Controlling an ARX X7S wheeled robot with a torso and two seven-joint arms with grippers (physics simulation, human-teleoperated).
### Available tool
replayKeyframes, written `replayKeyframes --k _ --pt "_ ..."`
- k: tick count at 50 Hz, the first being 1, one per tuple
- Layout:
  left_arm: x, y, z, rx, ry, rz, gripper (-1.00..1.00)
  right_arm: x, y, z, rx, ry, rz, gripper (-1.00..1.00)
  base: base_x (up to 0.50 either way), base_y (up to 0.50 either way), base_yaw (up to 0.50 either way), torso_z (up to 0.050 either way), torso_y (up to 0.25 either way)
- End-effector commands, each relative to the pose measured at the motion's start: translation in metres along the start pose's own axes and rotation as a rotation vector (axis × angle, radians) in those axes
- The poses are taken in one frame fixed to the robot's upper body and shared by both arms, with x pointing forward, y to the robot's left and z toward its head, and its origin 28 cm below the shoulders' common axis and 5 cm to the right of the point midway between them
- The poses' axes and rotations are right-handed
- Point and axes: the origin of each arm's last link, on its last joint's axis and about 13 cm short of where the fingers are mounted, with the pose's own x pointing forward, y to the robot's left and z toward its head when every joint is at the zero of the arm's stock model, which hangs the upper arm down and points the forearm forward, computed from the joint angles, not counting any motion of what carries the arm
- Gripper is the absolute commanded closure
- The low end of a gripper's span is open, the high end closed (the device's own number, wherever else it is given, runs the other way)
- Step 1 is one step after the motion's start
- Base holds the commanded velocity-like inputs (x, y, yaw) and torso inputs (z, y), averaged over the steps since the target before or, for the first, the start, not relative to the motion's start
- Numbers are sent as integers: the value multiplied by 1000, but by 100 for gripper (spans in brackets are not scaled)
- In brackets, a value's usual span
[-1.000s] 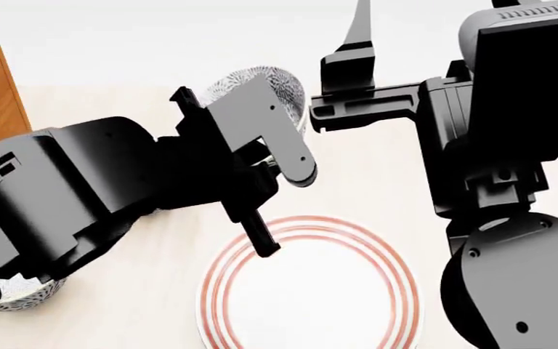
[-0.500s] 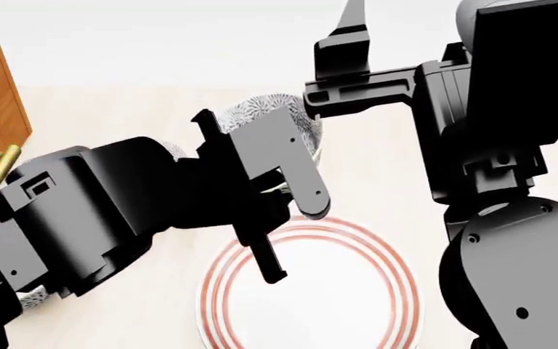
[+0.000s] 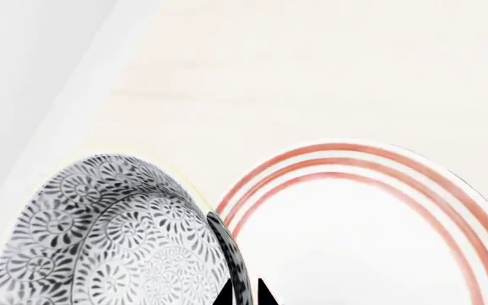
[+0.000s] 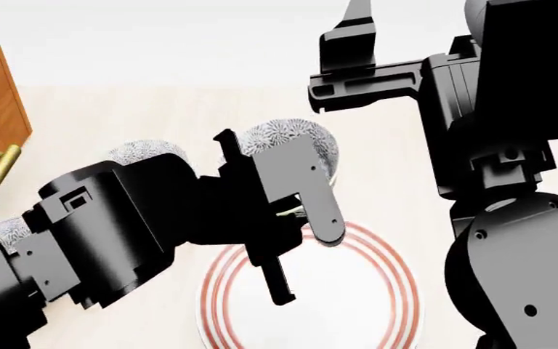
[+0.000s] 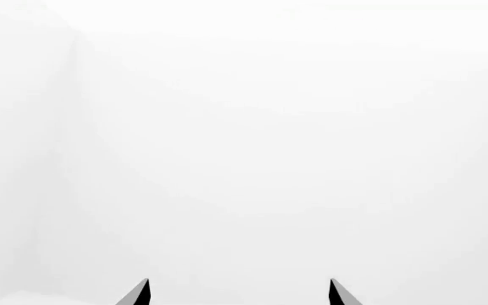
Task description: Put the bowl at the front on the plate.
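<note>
Bowl (image 4: 293, 142) hangs pinched by its rim in the left gripper (image 4: 293, 218), just past the plate's (image 4: 395, 291) far edge. It looks hard, smooth, easy to chip. Right gripper (image 5: 239, 293) hangs spread wide.

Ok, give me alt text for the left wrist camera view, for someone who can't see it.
A floral grey-blue bowl is gripped at its rim by the left gripper, whose dark fingers straddle the rim, beside a white plate with three red rings. Both are seen over a pale tabletop.
</note>
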Motion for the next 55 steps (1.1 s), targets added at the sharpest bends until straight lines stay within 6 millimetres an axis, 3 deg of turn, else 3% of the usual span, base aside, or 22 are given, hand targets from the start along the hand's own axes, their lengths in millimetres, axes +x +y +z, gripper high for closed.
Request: replayKeyframes --k 1,21,55 --pt "5 0 3 33 11 -1 100 0 -1 3 0 -9 -3 -100 0 0 0 0 0" --pt "14 -11 -10 56 49 -25 100 -1 -1 2 -3 -15 -3 -100 0 0 0 0 1" --pt "22 -28 -9 95 9 -99 100 -2 -2 1 -7 -12 -8 -100 0 0 0 0 0"
